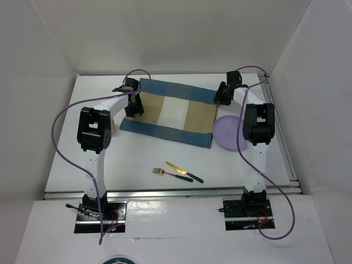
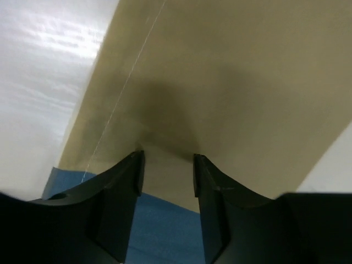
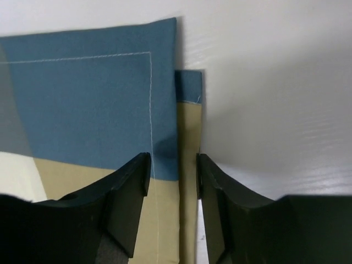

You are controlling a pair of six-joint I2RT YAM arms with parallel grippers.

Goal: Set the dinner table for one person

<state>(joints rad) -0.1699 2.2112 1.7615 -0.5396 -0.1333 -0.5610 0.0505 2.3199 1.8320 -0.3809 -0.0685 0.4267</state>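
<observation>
The dinner table is a white top with a metal rail. A blue-and-tan checked placemat lies on its far middle. My left gripper is low over the placemat's left edge; in the left wrist view its jaws stand apart over tan cloth. My right gripper is at the placemat's right edge; its jaws stand apart astride a folded strip of cloth. Neither gripper holds anything. A lilac plate lies just right of the placemat.
A gold fork and a gold knife, both dark-handled, lie side by side near the front of the table. White walls enclose the left, back and right sides. The right arm's elbow reaches over the plate.
</observation>
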